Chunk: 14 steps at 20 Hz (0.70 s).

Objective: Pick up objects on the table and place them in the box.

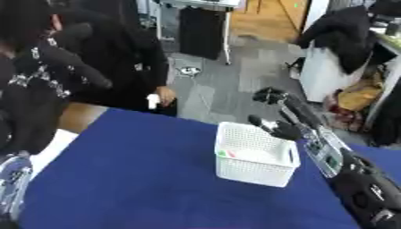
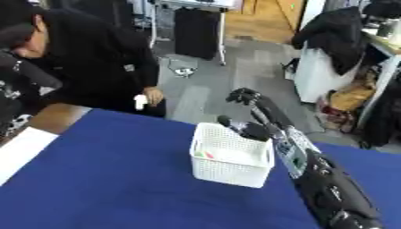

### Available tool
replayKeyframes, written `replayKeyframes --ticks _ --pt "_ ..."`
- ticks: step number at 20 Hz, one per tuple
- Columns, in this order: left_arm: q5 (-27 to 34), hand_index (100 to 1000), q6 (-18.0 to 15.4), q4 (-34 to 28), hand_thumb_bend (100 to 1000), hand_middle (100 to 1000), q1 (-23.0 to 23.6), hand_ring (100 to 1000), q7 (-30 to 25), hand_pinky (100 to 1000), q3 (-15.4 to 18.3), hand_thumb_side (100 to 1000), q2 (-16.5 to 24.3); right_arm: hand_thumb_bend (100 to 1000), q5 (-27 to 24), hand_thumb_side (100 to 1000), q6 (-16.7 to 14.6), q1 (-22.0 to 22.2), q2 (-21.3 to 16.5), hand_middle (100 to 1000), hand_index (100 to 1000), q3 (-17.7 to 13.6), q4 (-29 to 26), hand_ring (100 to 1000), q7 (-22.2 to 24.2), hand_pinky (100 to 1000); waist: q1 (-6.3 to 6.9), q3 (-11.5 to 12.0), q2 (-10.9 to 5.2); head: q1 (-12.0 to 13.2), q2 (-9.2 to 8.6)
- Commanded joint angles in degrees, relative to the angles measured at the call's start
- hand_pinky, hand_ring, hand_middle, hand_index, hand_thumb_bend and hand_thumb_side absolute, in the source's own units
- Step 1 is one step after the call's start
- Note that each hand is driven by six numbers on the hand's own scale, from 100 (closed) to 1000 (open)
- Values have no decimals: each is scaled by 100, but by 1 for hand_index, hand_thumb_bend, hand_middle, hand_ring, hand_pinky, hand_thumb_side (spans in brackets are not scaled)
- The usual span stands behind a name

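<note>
left eye view
- table (image 1: 141, 179): blue cover; near half and left side show no loose objects.
- box (image 1: 254, 154): white perforated basket, right of the table's centre, toward the far edge, upright.
- box contents: something small with red and green against the inner left wall (image 1: 225, 154); can't identify it. Rest of the floor looks pale and bare.
- right hand (image 1: 275, 127): comes in along the right edge on the black arm and sits over the box's far-right corner. Fingers look extended, nothing visible in them; dark shapes overlap, so released is my read, not a certainty.
- left hand: a silver-white piece of arm at the lower-left corner (image 1: 14, 183); hand itself raised at the upper left.
- person: at the far-left edge, holding a small white thing (image 1: 153, 101), off the table. Not touching the box.

right eye view
- box (image 2: 231, 161): same spot, rim level; red-green item at the inner left wall.
- right hand (image 2: 249, 127): above the far rim, fingers spread past the box, palm apparently empty.
- table (image 2: 117, 188): no pickable object in view on the blue cover.

assessment
- step: looks like the drop-off end of a place, hand over the box with nothing in it.
- next: lift clear of the rim without knocking the box, then find the next object; none is in frame, so the view likely has to shift first.
</note>
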Motion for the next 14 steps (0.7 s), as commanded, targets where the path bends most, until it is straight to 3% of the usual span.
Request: replayKeyframes --ticks 1,2,3,4,6,7,8,9,10,11,12,13,14 --pt "38 671 -1 -100 139 726 -95 588 21 612 5 853 56 624 -118 1000 -26 -108 -121 795 792 -15 -166 743 -83 709 19 -7 -93 -31 -155" --pt "34 671 -1 -97 138 726 -88 587 20 611 7 853 64 542 -206 1000 -66 -91 -114 779 789 27 -274 713 -105 663 21 -13 -98 -183 -351" --pt "30 671 -6 -93 139 726 -78 588 19 612 13 853 81 596 -393 1000 -124 -22 -129 792 790 108 -477 736 -133 694 19 -25 -102 -293 -500" --pt "28 671 -10 -90 138 726 -70 587 19 611 16 853 91 525 -562 1000 -136 16 -142 774 788 181 -646 709 -125 655 20 -32 -108 -470 -720" --pt "17 668 -36 -79 137 726 -36 588 32 612 43 852 152 430 -1158 1000 -182 278 -230 747 786 454 -1450 691 -109 614 23 -96 -136 -1004 -1425" --pt "7 668 -55 -71 139 726 -16 588 44 612 62 855 189 526 -1521 1000 -79 480 -287 754 780 585 -1961 696 -56 624 27 -135 -149 -1151 -1671" --pt "2 668 -68 -65 137 726 -7 588 50 612 68 851 205 405 -1802 1000 81 597 -345 741 802 672 -2331 682 37 595 28 -151 -155 -1217 -1783" --pt "-10 668 -85 -55 137 726 12 588 56 612 85 851 242 412 -2111 1000 246 831 -367 742 799 730 -2778 684 126 599 36 -192 -163 -1273 -1949" --pt "-18 666 -100 -47 136 726 24 587 60 611 95 851 264 362 -2373 1000 434 1001 -401 727 837 769 -3162 658 231 553 41 -218 -167 -1301 -2054" --pt "-33 666 -129 -33 135 727 58 587 62 611 122 851 327 359 -2696 1000 606 1374 -361 724 845 778 -3711 651 335 544 68 -294 -172 -1303 -2275" --pt "-42 666 -158 -19 131 726 80 583 60 600 138 849 364 340 -2970 1000 833 1621 -375 706 895 774 -4209 612 468 481 81 -332 -177 -1301 -2379" --pt "-51 666 -197 -3 131 726 114 583 52 600 157 849 413 340 -3187 1000 1049 1876 -381 706 895 747 -4733 612 612 481 102 -389 -183 -1276 -2496" --pt "-66 635 -236 15 119 636 158 498 28 518 165 847 473 408 -3357 1000 1244 2065 -369 717 915 704 -5223 606 743 465 134 -470 -193 -1208 -2586"
